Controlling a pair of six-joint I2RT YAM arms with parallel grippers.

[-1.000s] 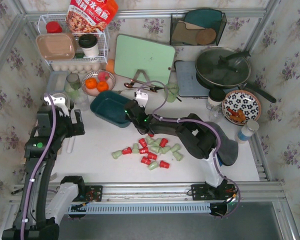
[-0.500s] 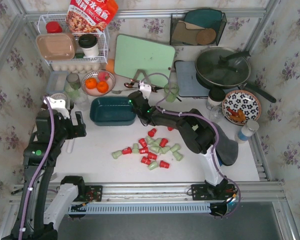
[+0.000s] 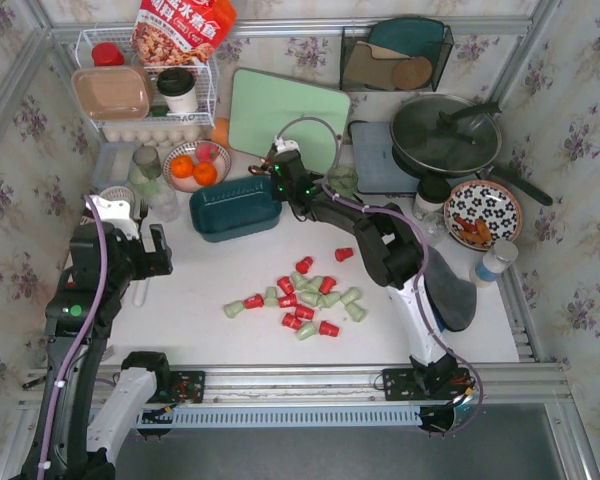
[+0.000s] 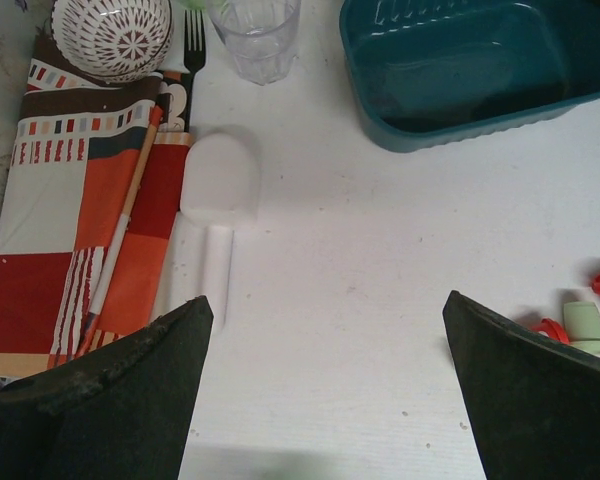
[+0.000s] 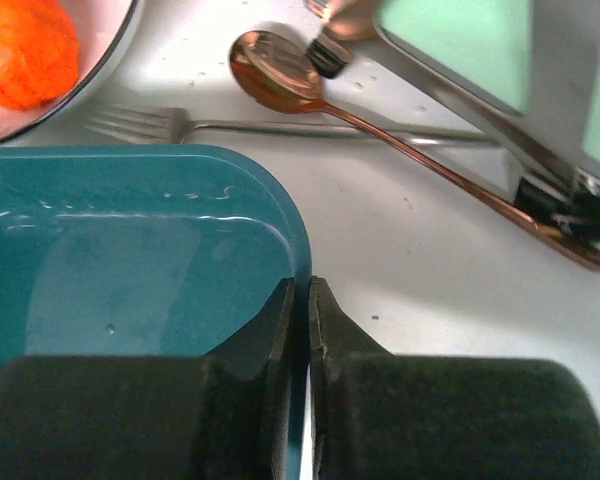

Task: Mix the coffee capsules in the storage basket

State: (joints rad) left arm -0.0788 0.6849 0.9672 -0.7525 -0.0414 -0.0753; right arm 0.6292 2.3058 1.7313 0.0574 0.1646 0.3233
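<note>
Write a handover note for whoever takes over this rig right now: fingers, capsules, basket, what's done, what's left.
Right gripper: fingers shut on the right-end rim of the storage basket, which looks tipped in the top view.
Left gripper: open, holding nothing, over the table at the left.
Coffee capsules: loose on the table, red and green clustered together; one red capsule lies apart, nearer the right arm.
Done: basket grasped; it is empty.
Left: get the capsules into the basket and mix them.
</note>
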